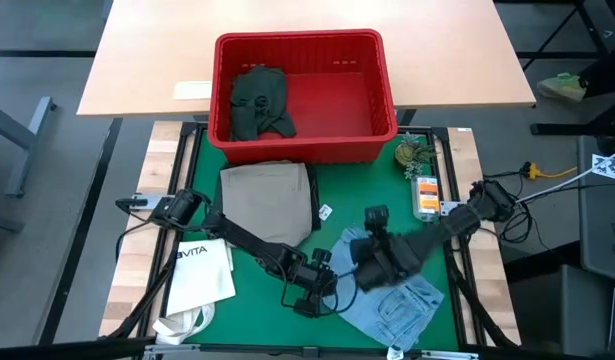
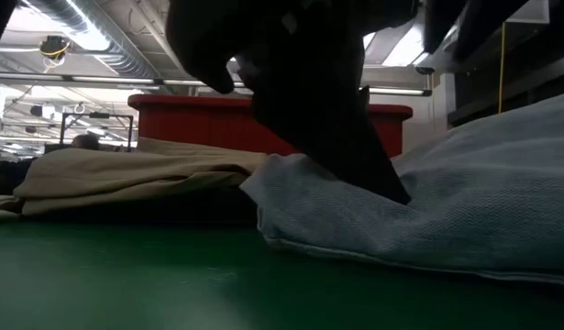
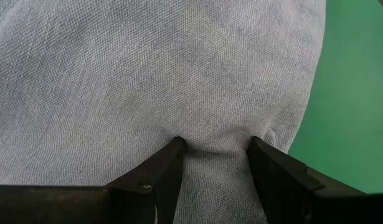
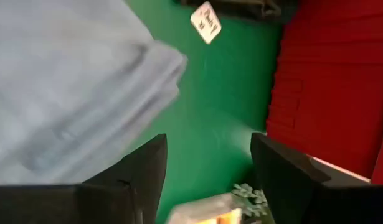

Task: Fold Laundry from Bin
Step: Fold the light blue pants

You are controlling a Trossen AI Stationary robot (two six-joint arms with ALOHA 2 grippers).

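Left hand sits near the front edge of the tabletop, at the left end of the light blue jeans, and its wrist view shows what the overhead one cannot: a fold of pale denim pinched between its two fingers. Right hand hovers over the upper part of the same jeans, its fingers spread wide with only green mat between them.

From table height, the jeans bulge up as a thick wad, with a dark arm pressing down into the cloth.

One white tote bag lies by the front left corner. One khaki garment lies folded in a rough rectangle left of centre, its long axis running from front to back. One red bin stands at the back edge with one dark green piece bunched in its left half. The light blue jeans lie right of centre, their long axis running diagonally toward the front right corner. A small paper tag lies between the khaki garment and the jeans, and a small orange and white packet lies near the right edge.
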